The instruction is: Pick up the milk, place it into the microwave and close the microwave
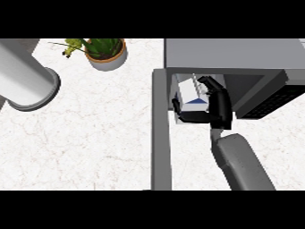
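step: placing. The right robot hand [214,105] has the milk carton [192,94] at the mouth of the microwave [247,58], door [161,134] swung wide open toward the viewer.
milk: white carton with blue print, just inside the cavity opening at its left side; whether it already rests on the cavity floor can't be told from this steep angle.
robot hand state: right robot hand closed around the carton, fingers on its right side, thumb apparently wrapped under the near edge.
arm pose: grey right forearm [242,163] comes up from the lower edge, angled slightly left, wrist at the cavity threshold.
left robot hand: not visible anywhere.
next: likely push the carton a bit deeper, release, withdraw the arm clear of the door's swing, then push the door shut.
risk: door edge sits just left of the forearm; the retreat needs to clear it.
other: potted plant [105,51] and white cylindrical container [19,76] on the counter [88,143], well apart from the action.
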`<action>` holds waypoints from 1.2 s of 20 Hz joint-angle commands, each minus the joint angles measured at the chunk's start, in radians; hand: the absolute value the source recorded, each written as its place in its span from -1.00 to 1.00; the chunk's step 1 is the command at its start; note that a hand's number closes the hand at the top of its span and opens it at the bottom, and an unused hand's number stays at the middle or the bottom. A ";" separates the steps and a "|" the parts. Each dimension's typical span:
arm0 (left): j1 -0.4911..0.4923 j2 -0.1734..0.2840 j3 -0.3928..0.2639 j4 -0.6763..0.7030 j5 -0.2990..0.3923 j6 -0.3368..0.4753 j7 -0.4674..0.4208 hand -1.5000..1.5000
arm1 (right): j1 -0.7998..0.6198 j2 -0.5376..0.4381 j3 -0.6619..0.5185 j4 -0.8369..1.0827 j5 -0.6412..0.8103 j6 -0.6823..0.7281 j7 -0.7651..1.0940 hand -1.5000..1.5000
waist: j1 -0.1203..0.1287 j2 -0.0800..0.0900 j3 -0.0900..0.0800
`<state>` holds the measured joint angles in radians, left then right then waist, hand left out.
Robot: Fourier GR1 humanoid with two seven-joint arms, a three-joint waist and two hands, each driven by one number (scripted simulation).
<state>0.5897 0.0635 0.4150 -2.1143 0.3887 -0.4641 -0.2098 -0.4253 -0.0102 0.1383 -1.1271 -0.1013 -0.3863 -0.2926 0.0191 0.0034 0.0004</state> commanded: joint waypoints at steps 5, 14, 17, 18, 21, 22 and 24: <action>-0.063 0.035 0.069 0.070 0.029 -0.032 0.025 -1.00 | -0.175 -0.028 -0.151 0.382 -0.066 0.110 -0.199 1.00 | -0.002 0.001 0.000; -0.052 -0.029 0.026 0.080 -0.048 -0.065 -0.030 -1.00 | -0.403 -0.017 -0.233 0.743 -0.003 0.017 -0.475 1.00 | 0.031 0.012 0.001; -0.100 0.006 0.042 0.059 -0.008 -0.031 0.047 -1.00 | -0.442 -0.041 -0.258 0.809 -0.003 0.027 -0.536 1.00 | 0.029 0.013 0.002; -0.099 -0.001 0.051 0.136 -0.015 -0.063 -0.009 -1.00 | -0.477 -0.076 -0.253 0.826 0.011 0.026 -0.494 1.00 | 0.029 0.012 0.001; -0.127 0.020 0.066 0.119 -0.007 -0.048 0.016 -1.00 | -0.533 -0.045 -0.249 0.868 0.039 -0.082 -0.505 1.00 | 0.034 0.014 0.001; -0.168 0.023 0.043 0.112 -0.011 -0.026 0.043 -1.00 | -0.556 -0.054 -0.240 0.885 0.057 -0.110 -0.501 1.00 | 0.040 0.020 0.001; -0.133 0.025 0.057 0.127 -0.010 -0.052 0.026 -1.00 | -0.590 -0.095 -0.196 0.914 0.117 -0.170 -0.471 1.00 | 0.052 0.021 0.000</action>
<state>0.4607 0.0798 0.4660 -1.9998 0.3721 -0.5077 -0.1888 -0.9361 -0.0813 -0.0890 -0.2701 -0.0455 -0.4525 -0.7877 0.0524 0.0194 0.0020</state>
